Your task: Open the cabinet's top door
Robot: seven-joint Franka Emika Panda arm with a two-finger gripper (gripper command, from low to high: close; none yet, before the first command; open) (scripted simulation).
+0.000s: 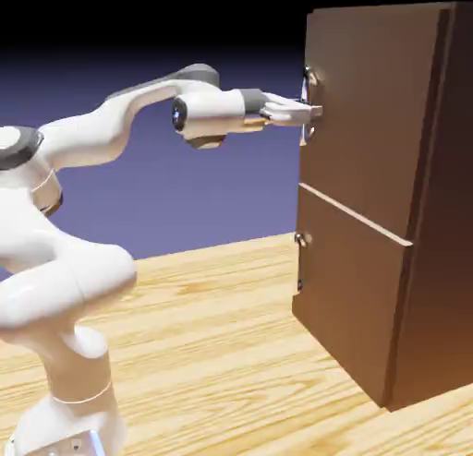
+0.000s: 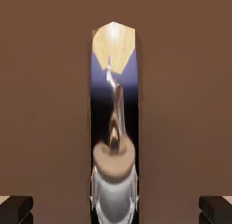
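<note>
— Gripper (image 1: 312, 114) status? 
— Your fingers (image 2: 16, 208) are standing wide apart, straddling the top door's (image 1: 369, 113) silver handle (image 2: 114, 123) without clamping it. 
— And the cabinet (image 1: 388, 196)? 
— It's standing on your table (image 1: 212, 353), top door sitting flush.

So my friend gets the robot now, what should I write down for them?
Tool: at the top door's handle, fingers wide apart on either side of it in the hand view, not yet closed.
Cabinet: stands on the table, at the exterior view's right.
Top door: looks flush and shut. Lower door shut too.
Done: the tool has reached the handle.
Left: close on the handle, then pull the top door open.
</note>
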